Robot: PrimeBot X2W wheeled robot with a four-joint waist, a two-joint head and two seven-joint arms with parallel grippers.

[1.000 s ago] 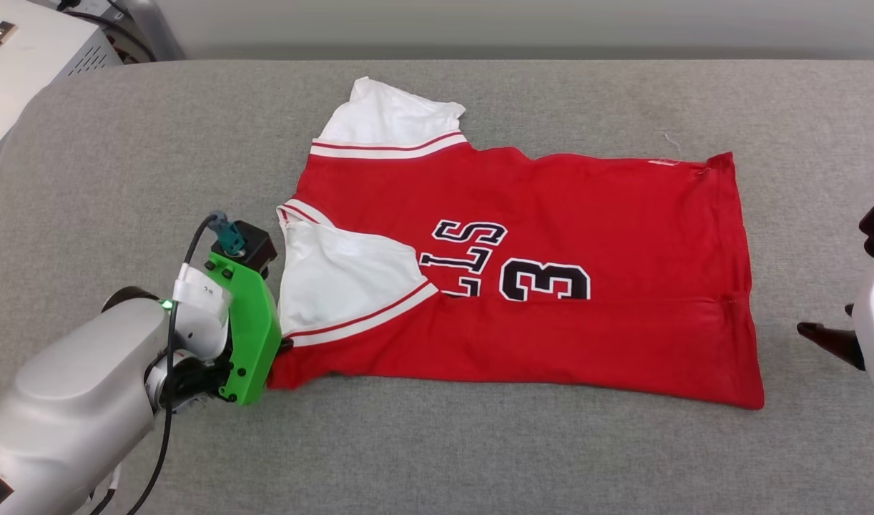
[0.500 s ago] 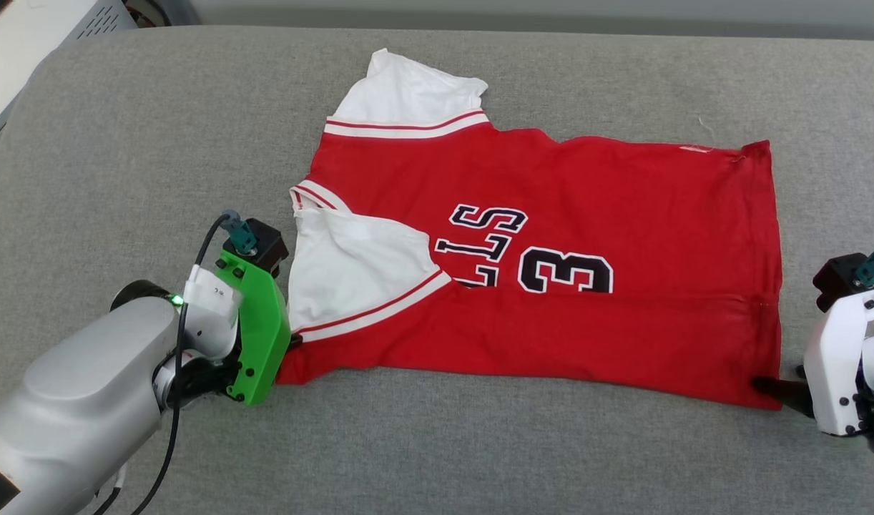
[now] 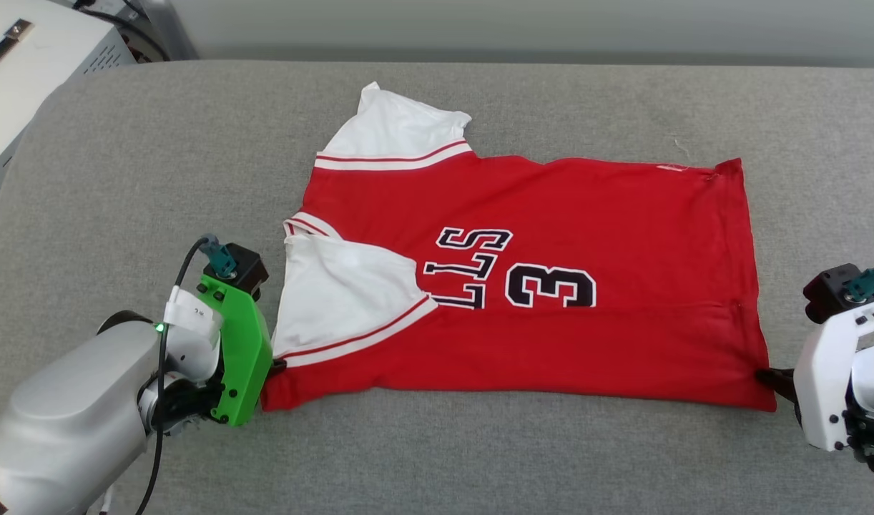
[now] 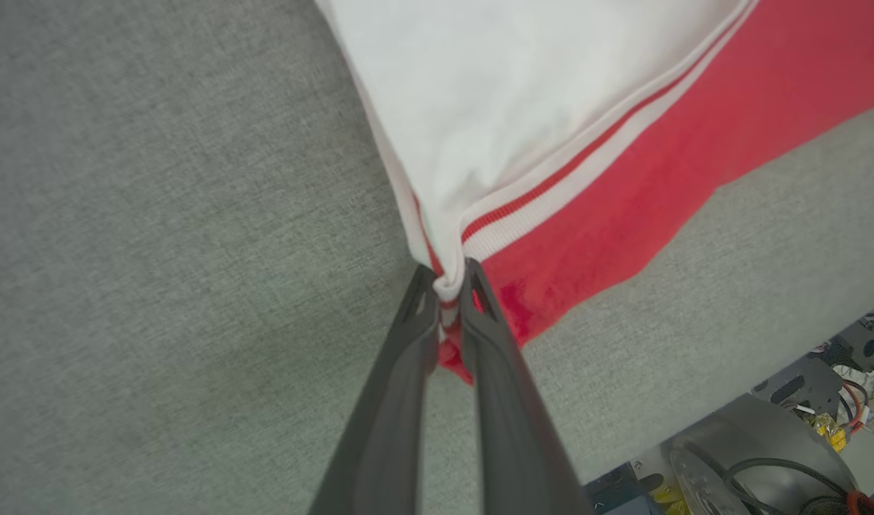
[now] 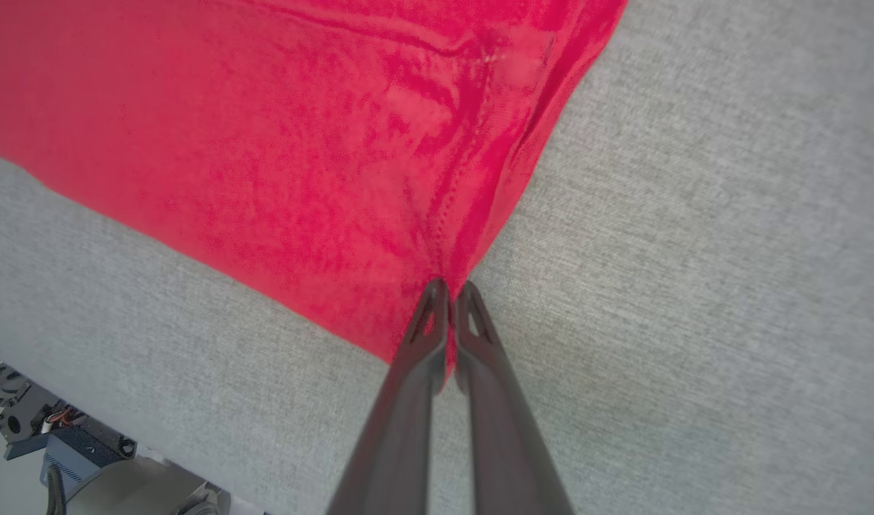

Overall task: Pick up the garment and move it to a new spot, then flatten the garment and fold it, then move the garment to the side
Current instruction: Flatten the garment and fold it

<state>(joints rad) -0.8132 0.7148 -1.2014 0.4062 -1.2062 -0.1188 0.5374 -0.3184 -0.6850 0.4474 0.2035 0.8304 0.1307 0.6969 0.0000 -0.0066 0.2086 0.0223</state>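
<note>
The red garment (image 3: 551,236) lies spread flat on the grey cushioned surface (image 3: 158,164), collar to the left, one white sleeve folded over its front beside the black letters and the number 3. My left gripper (image 3: 276,365) is shut on the garment's near left corner; in the left wrist view the left gripper (image 4: 448,275) pinches the garment (image 4: 623,172) at the sleeve's striped trim. My right gripper (image 3: 766,375) is shut on the near right hem corner; in the right wrist view the right gripper (image 5: 448,286) clamps the garment (image 5: 265,143) at a seam.
A white equipment box (image 3: 22,64) stands off the surface at the far left. Bare grey cushion extends behind and in front of the garment. Robot base parts (image 4: 802,429) show below the near edge in the left wrist view.
The right gripper came in from the right edge and closed on the near right hem corner. The head camera shifted between frames. The left gripper kept its hold.
</note>
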